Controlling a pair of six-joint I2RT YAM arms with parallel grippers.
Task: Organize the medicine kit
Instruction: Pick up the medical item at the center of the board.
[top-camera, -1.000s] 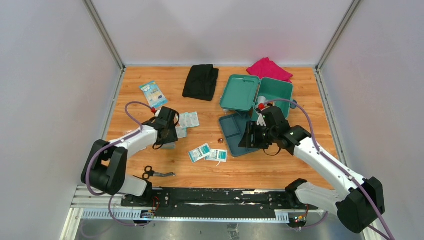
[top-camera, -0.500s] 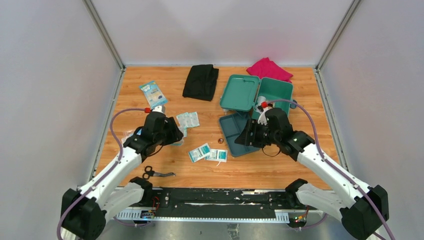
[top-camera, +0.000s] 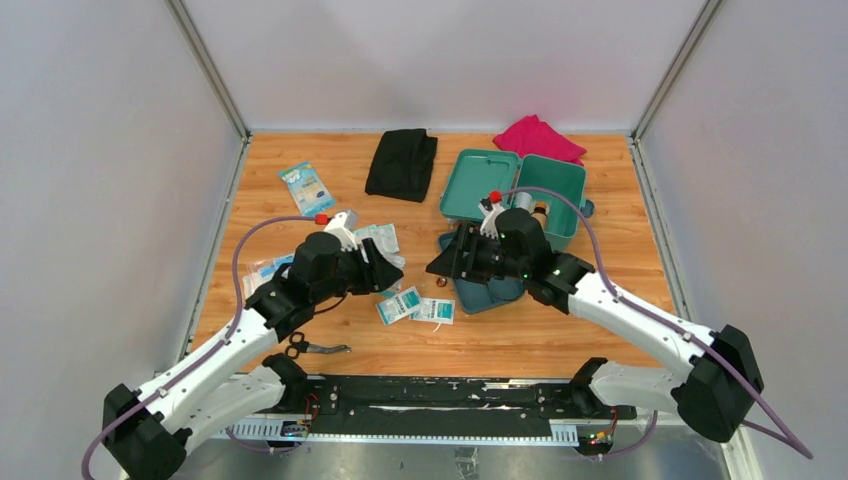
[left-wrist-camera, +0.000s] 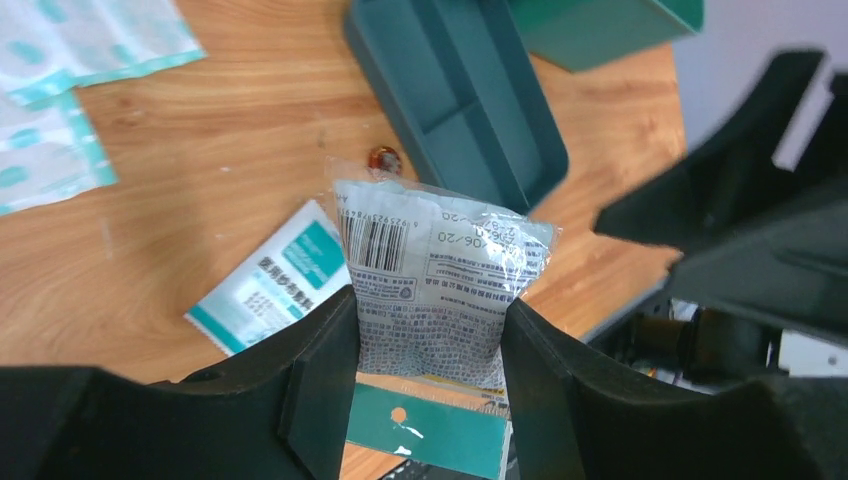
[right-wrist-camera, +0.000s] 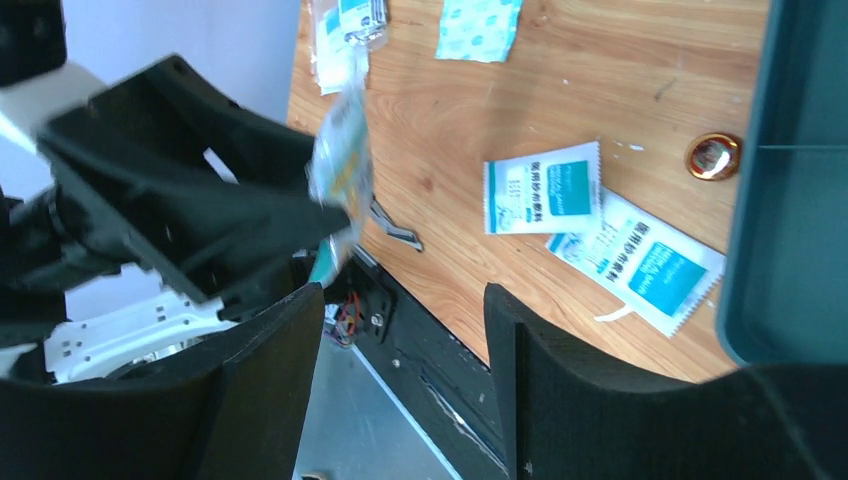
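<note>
1. The medicine kit (top-camera: 556, 178) stood open at the back right of the table (top-camera: 520, 345), with its lid (top-camera: 478, 185) lying flat to the left of the box.
2. Its divided inner tray (left-wrist-camera: 455, 90) lay on the wood in front of the box, partly covered by the right arm in the top view.
3. The right gripper (right-wrist-camera: 398, 330) hung near the tray's left edge, its jaws spread wide with nothing between them.
4. Facing it at close range, the left gripper (left-wrist-camera: 430, 325) was about half closed, pinching the sides of a clear packet (left-wrist-camera: 440, 250) printed with a barcode and holding it above the table.
5. A small round copper-coloured thing (left-wrist-camera: 384, 158) sat just beside the tray, and two teal-and-white sachets (right-wrist-camera: 545, 185) lay overlapping nearer the arms.
6. Farther left were plaster packets (top-camera: 378, 238), scissors (top-camera: 315, 347) near the front edge and a blue packet (top-camera: 307, 187).
7. A black cloth (top-camera: 402, 163) lay at the back, and a pink cloth (top-camera: 537, 137) lay just behind the box.
</note>
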